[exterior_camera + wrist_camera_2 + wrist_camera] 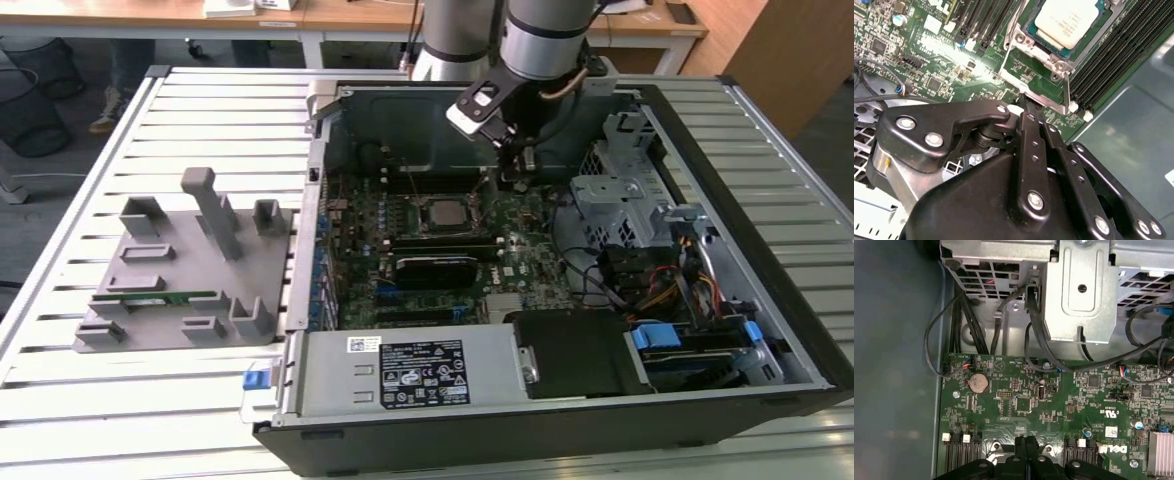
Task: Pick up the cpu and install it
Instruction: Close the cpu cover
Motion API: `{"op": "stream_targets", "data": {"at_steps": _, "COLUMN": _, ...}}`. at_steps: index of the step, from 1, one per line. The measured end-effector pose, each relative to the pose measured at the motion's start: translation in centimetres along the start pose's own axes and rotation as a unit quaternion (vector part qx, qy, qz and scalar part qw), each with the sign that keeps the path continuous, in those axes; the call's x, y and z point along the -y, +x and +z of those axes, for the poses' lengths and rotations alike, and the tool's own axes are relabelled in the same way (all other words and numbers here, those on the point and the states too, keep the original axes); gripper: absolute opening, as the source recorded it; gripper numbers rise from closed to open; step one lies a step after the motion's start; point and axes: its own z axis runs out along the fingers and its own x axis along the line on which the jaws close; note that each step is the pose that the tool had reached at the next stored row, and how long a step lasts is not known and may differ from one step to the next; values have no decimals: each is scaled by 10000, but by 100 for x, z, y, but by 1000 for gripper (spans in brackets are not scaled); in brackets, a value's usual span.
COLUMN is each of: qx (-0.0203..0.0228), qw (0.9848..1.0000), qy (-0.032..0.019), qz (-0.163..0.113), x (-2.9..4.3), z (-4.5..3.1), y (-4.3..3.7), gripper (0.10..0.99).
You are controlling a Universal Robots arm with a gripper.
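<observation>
- The cpu lies flat in its socket on the motherboard, inside the open computer case.
- The gripper hangs at the near edge of the socket frame, fingers pressed together with nothing between them.

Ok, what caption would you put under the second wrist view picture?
Shut pincer just short of the cpu, which lies in its socket on the green board.

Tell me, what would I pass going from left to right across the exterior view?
Grey plastic slotted holder tray → square silver-topped cpu in its socket → black end effector → grey metal drive cage
</observation>
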Motion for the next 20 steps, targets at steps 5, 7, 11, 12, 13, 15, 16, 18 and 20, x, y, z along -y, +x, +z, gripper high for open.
{"op": "stream_targets", "data": {"at_steps": 5, "qx": -1, "qw": 10000, "qy": 0, "qz": 0, "x": 101, "z": 21, "y": 6, "gripper": 106}}
{"op": "stream_targets", "data": {"at_steps": 7, "qx": -1, "qw": 10000, "qy": 0, "qz": 0, "x": 141, "z": 27, "y": 8, "gripper": 106}}
{"op": "stream_targets", "data": {"at_steps": 11, "qx": -2, "qw": 10000, "qy": 0, "qz": 0, "x": 216, "z": 42, "y": 12, "gripper": 106}}
{"op": "stream_targets", "data": {"at_steps": 12, "qx": -1, "qw": 10000, "qy": 0, "qz": 0, "x": 233, "z": 46, "y": 13, "gripper": 106}}
{"op": "stream_targets", "data": {"at_steps": 13, "qx": -1, "qw": 10000, "qy": 0, "qz": 0, "x": 249, "z": 52, "y": 14, "gripper": 106}}
{"op": "stream_targets", "data": {"at_steps": 15, "qx": -1, "qw": 10000, "qy": 0, "qz": 0, "x": 294, "z": 70, "y": 17, "gripper": 106}}
{"op": "stream_targets", "data": {"at_steps": 16, "qx": -1, "qw": 10000, "qy": 0, "qz": 0, "x": 322, "z": 78, "y": 19, "gripper": 106}}
{"op": "stream_targets", "data": {"at_steps": 18, "qx": -1, "qw": 10000, "qy": 0, "qz": 0, "x": 387, "z": 95, "y": 22, "gripper": 106}}
{"op": "stream_targets", "data": {"at_steps": 20, "qx": -1, "qw": 10000, "qy": 0, "qz": 0, "x": 457, "z": 109, "y": 25, "gripper": 106}}
